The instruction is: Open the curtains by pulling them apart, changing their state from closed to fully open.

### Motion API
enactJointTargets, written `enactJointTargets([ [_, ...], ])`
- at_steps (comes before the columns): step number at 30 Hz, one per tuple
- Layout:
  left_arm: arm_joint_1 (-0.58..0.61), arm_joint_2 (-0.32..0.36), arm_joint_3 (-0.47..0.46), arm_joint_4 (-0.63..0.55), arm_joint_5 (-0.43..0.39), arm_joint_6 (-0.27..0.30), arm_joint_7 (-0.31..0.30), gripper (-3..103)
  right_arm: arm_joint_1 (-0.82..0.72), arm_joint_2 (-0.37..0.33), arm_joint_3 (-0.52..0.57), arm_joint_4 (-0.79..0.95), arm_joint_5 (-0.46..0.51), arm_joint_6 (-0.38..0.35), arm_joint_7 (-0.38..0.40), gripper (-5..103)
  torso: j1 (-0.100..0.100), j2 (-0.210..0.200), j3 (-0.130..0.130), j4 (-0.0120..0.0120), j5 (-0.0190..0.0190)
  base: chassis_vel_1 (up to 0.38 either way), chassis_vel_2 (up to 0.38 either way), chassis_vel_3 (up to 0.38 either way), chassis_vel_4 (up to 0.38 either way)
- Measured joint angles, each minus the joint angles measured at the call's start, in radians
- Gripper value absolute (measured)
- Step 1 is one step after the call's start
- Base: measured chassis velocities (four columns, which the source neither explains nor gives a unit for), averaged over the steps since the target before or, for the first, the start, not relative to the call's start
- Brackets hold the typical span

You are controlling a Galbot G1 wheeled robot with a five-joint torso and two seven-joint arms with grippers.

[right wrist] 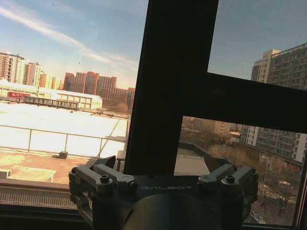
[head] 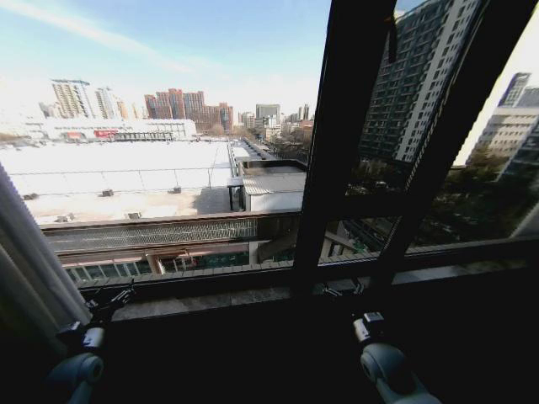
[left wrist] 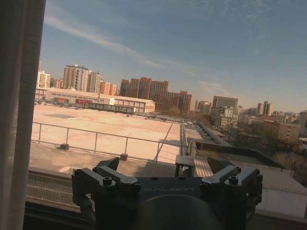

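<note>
Head view: sheer curtain (head: 29, 261) gathered at the window's (head: 168, 126) left edge, left gripper (head: 114, 300) just beside it, right gripper (head: 341, 290) near the dark mullion (head: 341, 143), both spread, holding nothing.

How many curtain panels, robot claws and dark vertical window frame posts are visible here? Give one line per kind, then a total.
Curtain panels: 1, gathered at the left edge
Robot claws: 2, left claw and right claw, both near the sill
Dark vertical window frame posts: 2, one and another
Total: 5
</note>
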Motion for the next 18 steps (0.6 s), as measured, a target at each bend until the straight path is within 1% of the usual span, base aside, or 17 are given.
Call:
enactJointTargets([
  [4, 0.0, 0.0, 0.0, 0.0, 0.0, 0.0, 0.0, 100, 0.0, 0.0, 0.0, 0.0, 0.0, 0.0, 0.0, 100, 0.0, 0.0, 0.0, 0.0, -0.0001, -0.163, -0.169, 0.149, 0.138],
  [7, 0.0, 0.0, 0.0, 0.0, 0.0, 0.0, 0.0, 100, 0.0, 0.0, 0.0, 0.0, 0.0, 0.0, 0.0, 100, 0.0, 0.0, 0.0, -0.0001, -0.0001, -0.263, -0.214, 0.227, 0.205],
  [10, 0.0, 0.0, 0.0, 0.0, 0.0, 0.0, 0.0, 100, 0.0, 0.0, 0.0, 0.0, 0.0, 0.0, 0.0, 100, 0.0, 0.0, 0.0, -0.0003, 0.0003, -0.317, -0.225, 0.325, 0.224],
  [14, 0.0, 0.0, 0.0, 0.001, 0.0, 0.0, 0.0, 100, 0.0, 0.0, 0.0, 0.0, 0.0, 0.0, 0.0, 100, 0.0, 0.0, 0.0, -0.0001, 0.0, -0.375, -0.239, 0.366, 0.258],
  [18, 0.0, 0.0, 0.0, 0.001, 0.0, 0.0, 0.0, 100, 0.0, 0.0, 0.0, 0.0, 0.0, 0.0, 0.0, 100, 0.0, 0.0, 0.0, -0.0004, 0.0, -0.4, -0.275, 0.388, 0.274],
])
